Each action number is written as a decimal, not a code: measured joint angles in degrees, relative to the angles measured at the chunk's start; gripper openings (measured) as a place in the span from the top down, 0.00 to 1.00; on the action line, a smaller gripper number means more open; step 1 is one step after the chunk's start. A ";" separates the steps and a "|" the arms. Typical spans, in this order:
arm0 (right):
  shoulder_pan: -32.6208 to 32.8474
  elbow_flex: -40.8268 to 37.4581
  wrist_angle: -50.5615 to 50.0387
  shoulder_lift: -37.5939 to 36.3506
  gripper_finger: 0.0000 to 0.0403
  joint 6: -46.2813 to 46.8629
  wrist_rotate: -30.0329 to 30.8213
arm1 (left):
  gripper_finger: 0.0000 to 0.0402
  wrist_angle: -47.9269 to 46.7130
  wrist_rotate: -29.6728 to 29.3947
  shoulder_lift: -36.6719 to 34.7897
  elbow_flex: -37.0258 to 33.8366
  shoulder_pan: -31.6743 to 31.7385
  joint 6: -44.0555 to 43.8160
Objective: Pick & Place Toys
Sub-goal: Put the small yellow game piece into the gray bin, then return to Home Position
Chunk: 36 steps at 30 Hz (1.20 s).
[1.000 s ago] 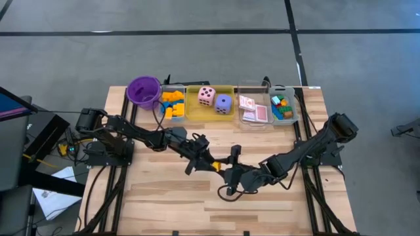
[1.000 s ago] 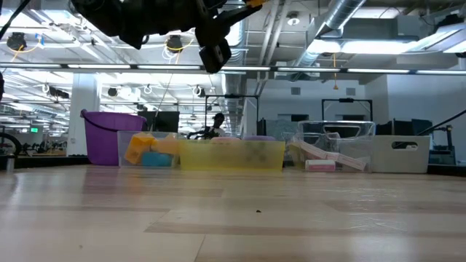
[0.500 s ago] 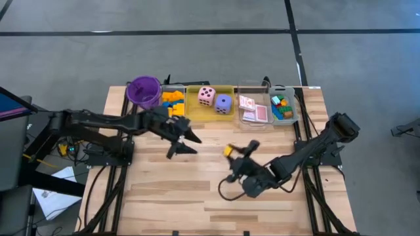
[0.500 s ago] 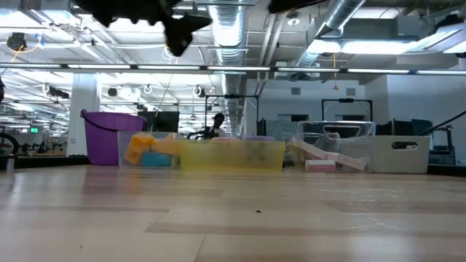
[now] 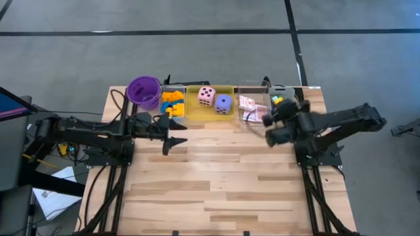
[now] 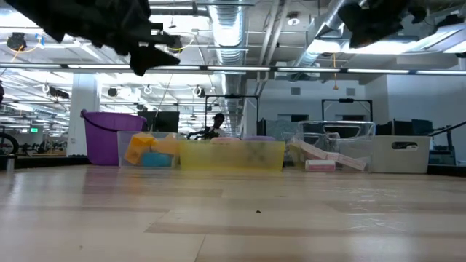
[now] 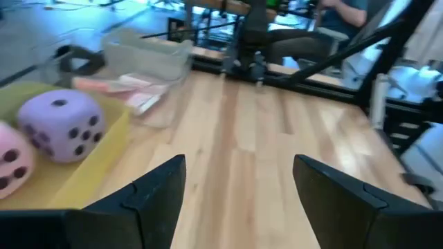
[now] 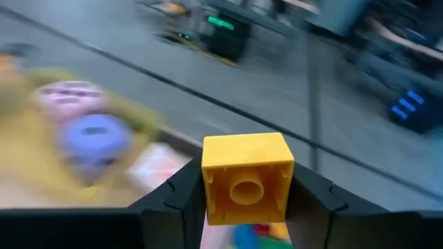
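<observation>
Right gripper pinches yellow block above the tray of blocks; left gripper spread empty near the yellow dice tray.

Yellow block: square, one round socket facing the wrist camera, clamped upright between the right gripper's fingers, above the far-right tray.

Yellow, orange and blue blocks: heaped in the tray beside the yellow tray.

Pink die and purple die: side by side inside the yellow tray.

Pink cards: clear tray next right.
</observation>
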 joint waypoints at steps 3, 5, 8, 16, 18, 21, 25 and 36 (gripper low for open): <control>-4.59 -2.05 0.39 -3.24 0.65 0.35 -0.52 | 0.35 0.58 -1.75 -2.24 -2.03 0.66 -0.02; -7.77 -3.99 2.81 -4.63 0.64 -1.41 -1.94 | 0.35 1.51 -1.97 -3.36 -2.53 1.11 -0.08; -13.43 -7.50 4.70 -5.81 0.61 -3.86 -5.05 | 0.35 1.79 -2.08 -4.46 -2.96 1.55 -1.10; -28.89 -18.91 18.99 -8.12 0.65 -16.26 -14.31 | 0.35 1.69 -2.06 -5.12 -2.95 1.34 -2.23; -31.75 -21.49 25.95 -8.54 0.65 -21.32 -16.48 | 0.35 1.61 -2.06 -5.12 -2.95 1.33 -2.23; -36.40 -24.21 32.26 -8.56 0.61 -24.59 -17.90 | 0.35 1.59 -2.04 -5.12 -2.95 1.20 -2.25; -42.18 -25.42 34.17 -8.56 0.47 -24.93 -21.18 | 0.35 1.43 -2.04 -5.12 -2.95 1.12 -2.25; -46.55 -25.39 33.61 -8.59 0.27 -25.16 -26.96 | 0.35 0.71 -2.01 -5.07 -2.94 1.14 -2.25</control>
